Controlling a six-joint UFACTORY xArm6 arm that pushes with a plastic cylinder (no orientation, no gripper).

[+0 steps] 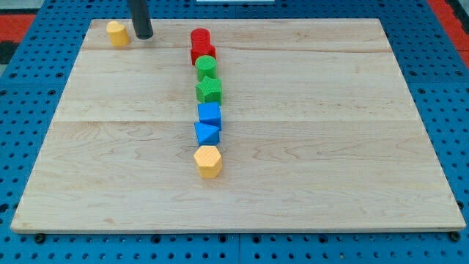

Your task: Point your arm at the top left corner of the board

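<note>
One upright rod, my tip [143, 35] beside yellow block [116, 33]

Wooden board [330, 147] carries eight blocks: yellow, red, green, blue.

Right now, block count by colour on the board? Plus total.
Red: 2, a red cylinder and a red block touching it
Green: 2, upper green block, lower green block
Blue: 2, blue cube, blue triangular block
Yellow: 2, yellow hexagonal block, small yellow block at the view's top left, just left of my tip
Total: 8
</note>
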